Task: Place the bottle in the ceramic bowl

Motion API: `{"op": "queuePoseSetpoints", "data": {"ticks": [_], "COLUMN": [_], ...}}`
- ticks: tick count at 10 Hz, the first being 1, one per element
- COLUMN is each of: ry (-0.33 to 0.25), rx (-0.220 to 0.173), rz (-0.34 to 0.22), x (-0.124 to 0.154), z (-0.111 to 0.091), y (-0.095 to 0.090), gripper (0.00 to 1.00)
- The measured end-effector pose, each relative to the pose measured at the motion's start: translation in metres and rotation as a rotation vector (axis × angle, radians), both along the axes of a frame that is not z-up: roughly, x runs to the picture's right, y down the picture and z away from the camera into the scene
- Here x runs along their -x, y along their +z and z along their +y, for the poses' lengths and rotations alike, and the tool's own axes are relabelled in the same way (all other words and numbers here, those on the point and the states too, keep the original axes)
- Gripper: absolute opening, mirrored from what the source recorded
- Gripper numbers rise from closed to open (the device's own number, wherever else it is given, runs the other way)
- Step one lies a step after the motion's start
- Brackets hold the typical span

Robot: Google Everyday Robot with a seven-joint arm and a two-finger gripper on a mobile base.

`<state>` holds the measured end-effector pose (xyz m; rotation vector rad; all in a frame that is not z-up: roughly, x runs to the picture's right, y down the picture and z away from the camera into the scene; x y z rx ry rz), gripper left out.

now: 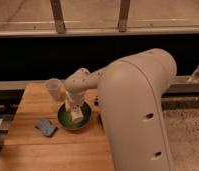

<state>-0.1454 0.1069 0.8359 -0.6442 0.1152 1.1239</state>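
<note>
Camera view puts our own arm's bulky shell (135,107) nearest, filling the right half and hiding much of the bench (53,150) behind it. Beyond the shell, on the bare wood, the blue sponge (45,127) lies just left of the ceramic bowl (65,120), apart from it. Over the bowl our tool (73,111) hangs pointing down, and the bottle (75,113) stands roughly upright at its tip, low inside the bowl or touching its floor; we cannot tell which, but the tool is wide open and does not have hold of the bottle. Just behind the bowl sits the translucent cup (53,87), close to our wrist.

We judge the main risk to be a release with the bottle upright: it could topple, strike the rim and roll out onto the bench. A sideways retreat could also clip the cup or drag the bowl toward the sponge
</note>
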Motion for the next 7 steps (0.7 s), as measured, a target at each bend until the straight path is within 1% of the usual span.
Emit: {"op": "queuePoseSetpoints", "data": {"ticks": [2, 3, 5, 6, 7], "ry": [-0.013, -0.010, -0.007, 0.003, 0.010], "rx": [-0.014, -0.027, -0.071, -0.096, -0.109], "rz": [-0.010, -0.010, 0.002, 0.001, -0.001], "x": [0.003, 0.005, 0.001, 0.002, 0.001], "z": [-0.003, -0.007, -0.024, -0.029, -0.032], "y": [-0.004, -0.009, -0.021, -0.026, -0.028], "gripper": [0.80, 0.80, 0.80, 0.80, 0.80]}}
